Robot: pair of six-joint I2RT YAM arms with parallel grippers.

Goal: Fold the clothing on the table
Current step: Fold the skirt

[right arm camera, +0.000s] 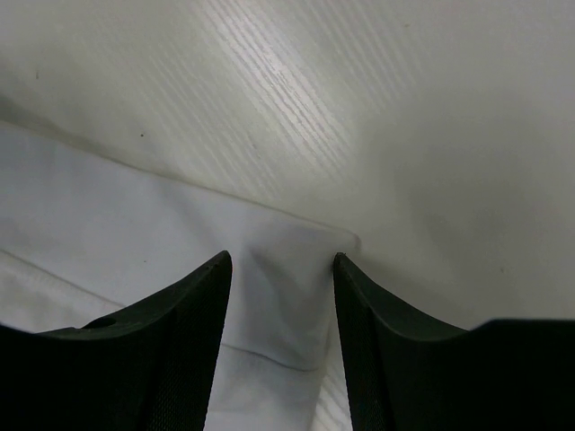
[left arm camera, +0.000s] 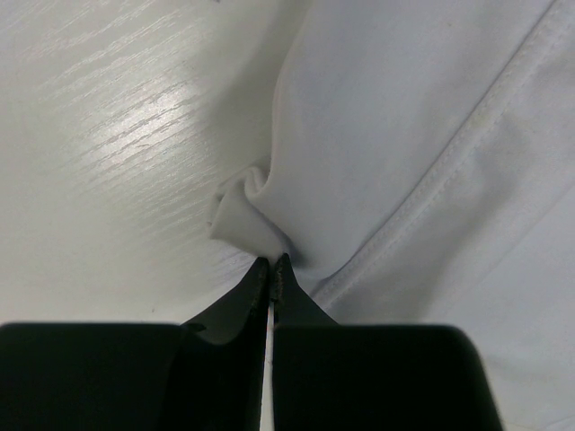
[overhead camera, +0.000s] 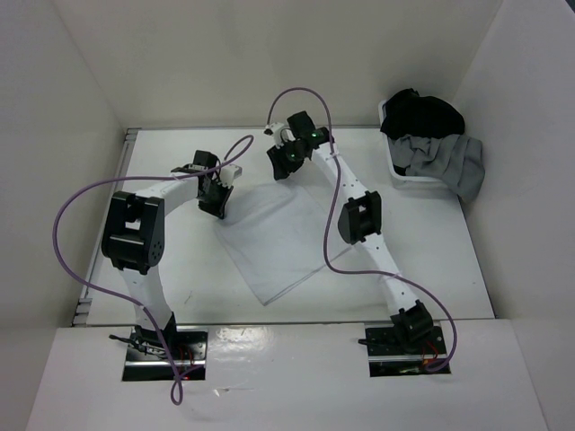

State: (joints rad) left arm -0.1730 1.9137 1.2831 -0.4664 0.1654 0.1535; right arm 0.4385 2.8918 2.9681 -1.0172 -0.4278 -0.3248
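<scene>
The white clothing [overhead camera: 274,238] lies spread flat in the middle of the table [overhead camera: 431,269]. My left gripper [overhead camera: 216,208] is at the clothing's far left corner. In the left wrist view that gripper [left arm camera: 271,262] is shut on a bunched bit of the clothing [left arm camera: 404,135], with a stitched hem running off to the right. My right gripper [overhead camera: 278,171] is at the far right corner. In the right wrist view it [right arm camera: 282,259] stands open, its two fingers either side of the corner of the clothing [right arm camera: 90,206], low over the table [right arm camera: 404,135].
A white basket [overhead camera: 404,175] stands at the back right, holding a black garment [overhead camera: 422,112] and a grey garment [overhead camera: 445,162] that hangs over its rim. White walls close in the table on the left, back and right. Purple cables loop over both arms.
</scene>
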